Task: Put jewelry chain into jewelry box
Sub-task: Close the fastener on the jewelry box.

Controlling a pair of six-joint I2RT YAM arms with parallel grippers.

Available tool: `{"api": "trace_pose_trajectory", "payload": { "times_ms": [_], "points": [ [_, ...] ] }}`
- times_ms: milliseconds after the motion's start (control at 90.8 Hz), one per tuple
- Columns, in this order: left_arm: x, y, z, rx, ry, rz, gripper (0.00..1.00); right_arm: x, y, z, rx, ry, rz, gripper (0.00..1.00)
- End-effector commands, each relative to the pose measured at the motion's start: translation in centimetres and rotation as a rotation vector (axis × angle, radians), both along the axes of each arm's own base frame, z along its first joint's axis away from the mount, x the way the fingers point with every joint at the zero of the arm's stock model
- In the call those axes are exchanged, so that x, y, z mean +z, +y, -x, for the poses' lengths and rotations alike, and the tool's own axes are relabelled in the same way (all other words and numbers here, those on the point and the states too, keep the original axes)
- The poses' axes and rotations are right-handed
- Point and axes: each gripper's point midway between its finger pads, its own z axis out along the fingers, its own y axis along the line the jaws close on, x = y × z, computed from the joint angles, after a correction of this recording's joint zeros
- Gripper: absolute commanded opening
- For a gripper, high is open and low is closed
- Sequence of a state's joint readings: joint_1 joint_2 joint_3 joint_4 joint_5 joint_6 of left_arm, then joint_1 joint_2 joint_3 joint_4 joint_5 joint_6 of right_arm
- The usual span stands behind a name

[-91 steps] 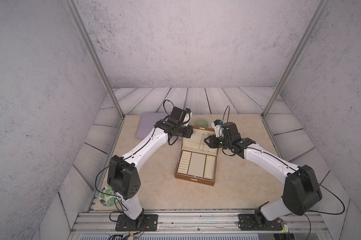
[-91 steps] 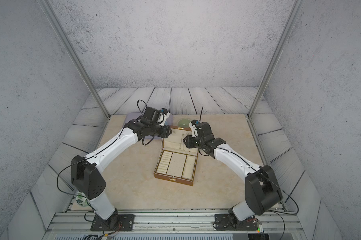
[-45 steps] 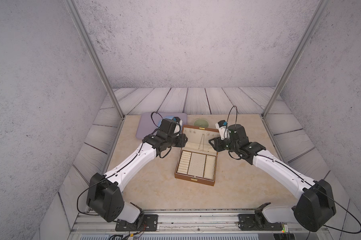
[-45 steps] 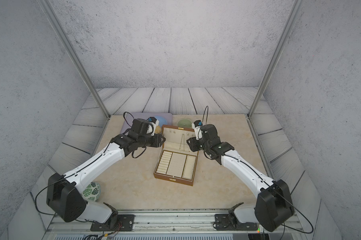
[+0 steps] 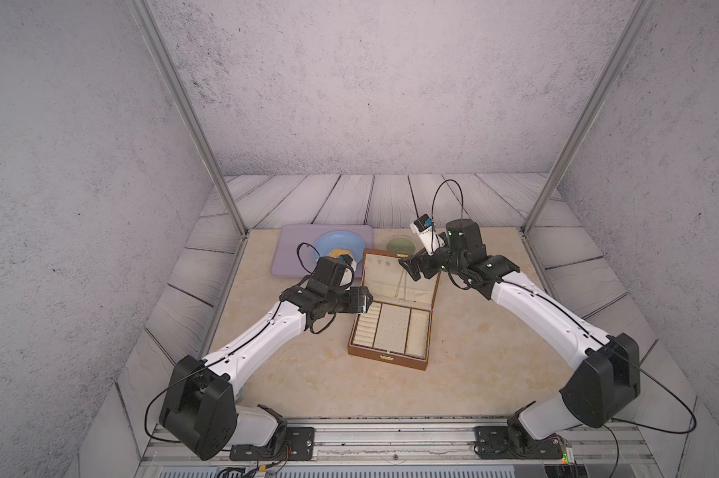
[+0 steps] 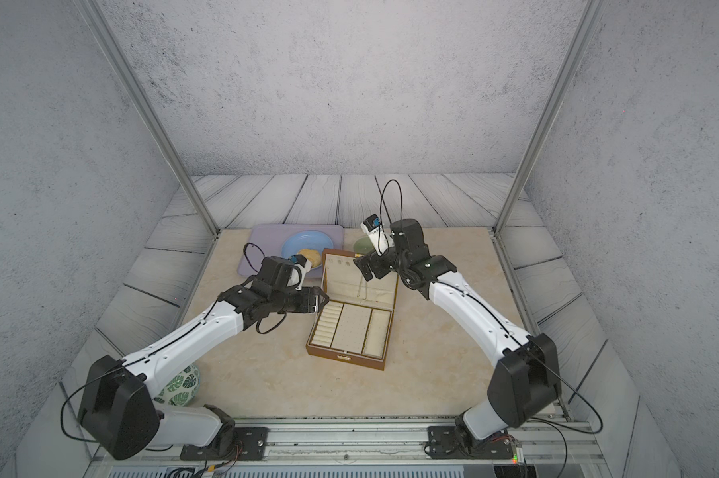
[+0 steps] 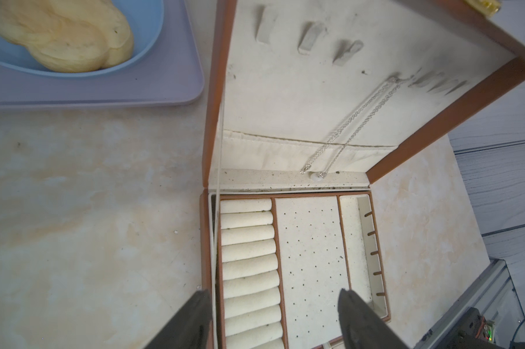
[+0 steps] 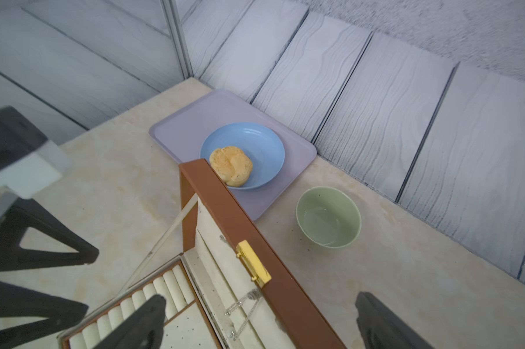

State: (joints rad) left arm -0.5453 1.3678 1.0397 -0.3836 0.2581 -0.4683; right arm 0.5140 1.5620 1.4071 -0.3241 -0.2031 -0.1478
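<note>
Both arms have drawn back, jaws apart and empty: left gripper (image 7: pixel 274 292) at nine o'clock of the jewelry box (image 5: pixel 387 358), right gripper (image 8: pixel 260 296) at one. Inside the lid (image 7: pixel 285 90) hangs the jewelry chain (image 7: pixel 355 121); placing seems done, closing the lid likely follows.

Before me on the table (image 5: pixel 473 372) stands the box (image 5: pixel 384 359), chain (image 7: pixel 353 119) in its lid; behind it, tray (image 5: pixel 296 244) left, plate (image 5: pixel 333 242) on it, bowl (image 5: pixel 401 245) right

Bun (image 8: pixel 231 164) lies on blue plate (image 8: pixel 264 142) atop lilac tray (image 8: pixel 194 121).
</note>
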Motion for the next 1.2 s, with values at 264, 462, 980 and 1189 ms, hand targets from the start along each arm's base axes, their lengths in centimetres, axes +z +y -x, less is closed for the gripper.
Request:
{"api": "trace_pose_trajectory", "payload": {
  "times_ms": [264, 462, 980, 1189],
  "points": [
    [0.5, -0.1, 0.2, -0.019, -0.007, 0.017, 0.72, -4.4, -0.4, -0.6, 0.136, 0.033, 0.293, 0.92],
    [0.4, -0.1, 0.2, -0.021, -0.004, 0.018, 0.73, -5.4, -0.8, -1.4, 0.101, 0.029, 0.331, 0.84],
    [0.3, 0.0, 0.2, -0.016, -0.006, 0.012, 0.73, -6.8, -0.7, -3.1, 0.039, -0.009, 0.372, 0.71],
    [0.3, 0.1, 0.2, -0.014, -0.008, 0.009, 0.73, -7.1, -1.0, -3.4, 0.018, -0.01, 0.397, 0.62]
  ]
}}
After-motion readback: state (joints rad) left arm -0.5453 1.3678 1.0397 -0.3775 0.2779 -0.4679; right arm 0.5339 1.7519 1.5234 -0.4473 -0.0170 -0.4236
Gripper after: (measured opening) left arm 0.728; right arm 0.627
